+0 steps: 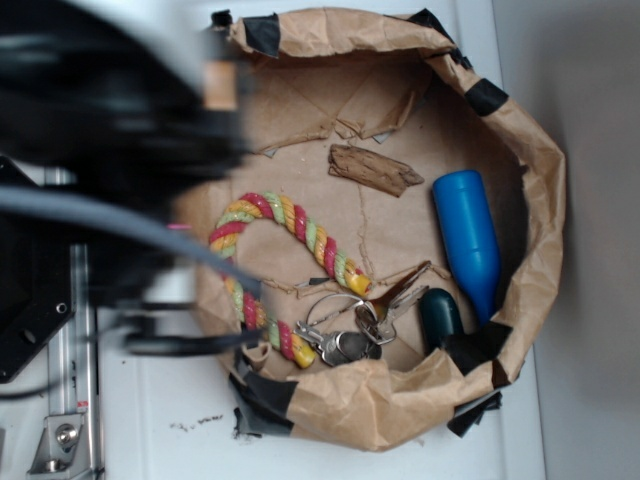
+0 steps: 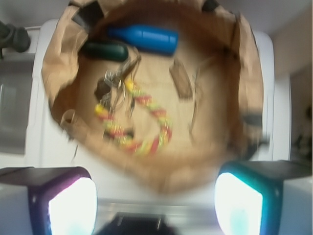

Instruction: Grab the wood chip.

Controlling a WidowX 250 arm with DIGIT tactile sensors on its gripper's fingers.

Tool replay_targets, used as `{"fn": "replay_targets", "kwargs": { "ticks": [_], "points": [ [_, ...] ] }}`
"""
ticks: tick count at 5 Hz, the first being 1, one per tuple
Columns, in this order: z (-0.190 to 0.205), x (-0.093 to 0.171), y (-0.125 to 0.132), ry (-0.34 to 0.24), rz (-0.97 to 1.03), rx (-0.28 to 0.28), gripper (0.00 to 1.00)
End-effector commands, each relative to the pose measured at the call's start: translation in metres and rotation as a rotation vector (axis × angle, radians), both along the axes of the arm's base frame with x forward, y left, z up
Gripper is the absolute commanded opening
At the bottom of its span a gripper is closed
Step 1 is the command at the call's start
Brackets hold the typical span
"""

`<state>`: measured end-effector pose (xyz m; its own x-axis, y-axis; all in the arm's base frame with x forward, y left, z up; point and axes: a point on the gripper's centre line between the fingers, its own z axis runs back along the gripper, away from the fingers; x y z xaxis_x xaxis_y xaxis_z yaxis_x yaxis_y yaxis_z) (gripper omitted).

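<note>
Wood chip (image 1: 374,169) first: you are dealing with a flat, rough brown sliver with jagged ends, lying on the paper floor of the bag (image 1: 540,190), in its upper middle part as the exterior view shows it. It looks light and stiff, so it should lift without bending, though a thin piece like this may split or chip at the ragged tips if you squeeze there. Its grainy face should give you decent friction. Because it lies flat against the paper, you will likely have to come straight down and close across its narrow width near the middle, where it seems thickest; catching it by an end risks it pivoting out.

Around it, the bottle (image 1: 468,238) lies just beside its right end, the rope (image 1: 290,250) curves below it, well apart, and the keys (image 1: 350,335) sit farther down still. Torn paper flaps lie just above it, so watch that you do not pinch those instead.

Your gripper (image 2: 155,196) is spread, with nothing between its pads (image 2: 73,205), which show at the bottom corners of the wrist view. The chip (image 2: 181,78) shows well above them in that blurred view, a little right of centre, so you are high over the bag rim and not yet above the chip.
</note>
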<state>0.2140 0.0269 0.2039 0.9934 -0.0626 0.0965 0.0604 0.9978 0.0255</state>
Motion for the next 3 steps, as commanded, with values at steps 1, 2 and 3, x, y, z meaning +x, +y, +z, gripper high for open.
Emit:
{"fn": "replay_targets", "kwargs": {
  "ticks": [1,2,3],
  "points": [
    [-0.087,0.068,0.019,0.021,-0.139,0.043,1.00],
    [-0.137,0.066,0.021,0.059,-0.196,0.094,1.00],
    [-0.156,0.053,0.026,0.113,-0.196,0.105,1.00]
  ]
}}
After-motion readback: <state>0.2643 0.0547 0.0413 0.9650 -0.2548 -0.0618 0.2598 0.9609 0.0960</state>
